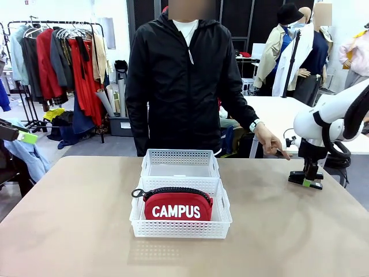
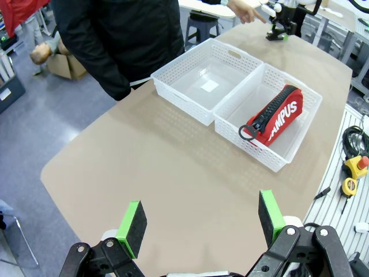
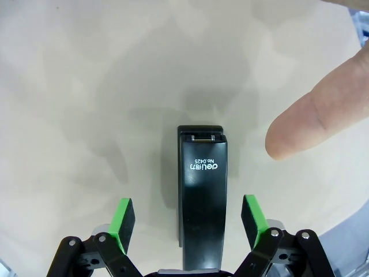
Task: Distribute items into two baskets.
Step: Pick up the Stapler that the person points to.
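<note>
Stapler (image 3: 202,196) lay flat on the table (image 1: 69,219) toward its right side, between the spread fingers of the right gripper (image 3: 187,216), with a gap showing on either flank. A person's fingertip (image 3: 314,121) pointed just beside it. The red pouch (image 1: 177,206) stood on edge in the near basket (image 1: 181,229), with the far basket (image 1: 180,157) touching behind. The left gripper (image 2: 202,222) hung above the table, jaws wide apart and holding nothing.
</note>
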Robot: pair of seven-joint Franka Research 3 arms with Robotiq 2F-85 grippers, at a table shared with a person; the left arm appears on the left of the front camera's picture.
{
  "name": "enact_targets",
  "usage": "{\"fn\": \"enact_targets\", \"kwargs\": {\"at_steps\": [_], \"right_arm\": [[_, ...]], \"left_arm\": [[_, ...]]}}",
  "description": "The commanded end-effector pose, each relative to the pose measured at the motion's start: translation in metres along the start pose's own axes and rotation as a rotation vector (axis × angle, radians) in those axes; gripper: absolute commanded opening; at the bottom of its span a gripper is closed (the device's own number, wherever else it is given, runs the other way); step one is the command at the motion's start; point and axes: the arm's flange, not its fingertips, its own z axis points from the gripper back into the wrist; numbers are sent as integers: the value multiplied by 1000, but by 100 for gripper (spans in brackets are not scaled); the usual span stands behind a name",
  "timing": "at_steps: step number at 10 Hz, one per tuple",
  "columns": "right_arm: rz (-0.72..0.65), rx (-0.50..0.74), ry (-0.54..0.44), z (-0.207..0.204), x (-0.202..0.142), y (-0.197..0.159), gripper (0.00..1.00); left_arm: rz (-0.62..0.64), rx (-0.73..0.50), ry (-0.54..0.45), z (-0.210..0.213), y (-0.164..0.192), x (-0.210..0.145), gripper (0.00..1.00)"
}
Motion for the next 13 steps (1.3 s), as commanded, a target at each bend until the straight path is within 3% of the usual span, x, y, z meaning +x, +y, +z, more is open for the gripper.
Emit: {"fn": "enact_targets", "kwargs": {"at_steps": [1,6,13], "right_arm": [[15,2,27,1,2,-5,74],[16,7,24,-3,0,-5,1],[24,12,26,-1,-2,-7,0]], "left_arm": [[-14,-7,-17,-1,2,1,100],[-14,-7,-17,-1,2,1,100],[-14,-7,-17,-1,2,1,100]]}}
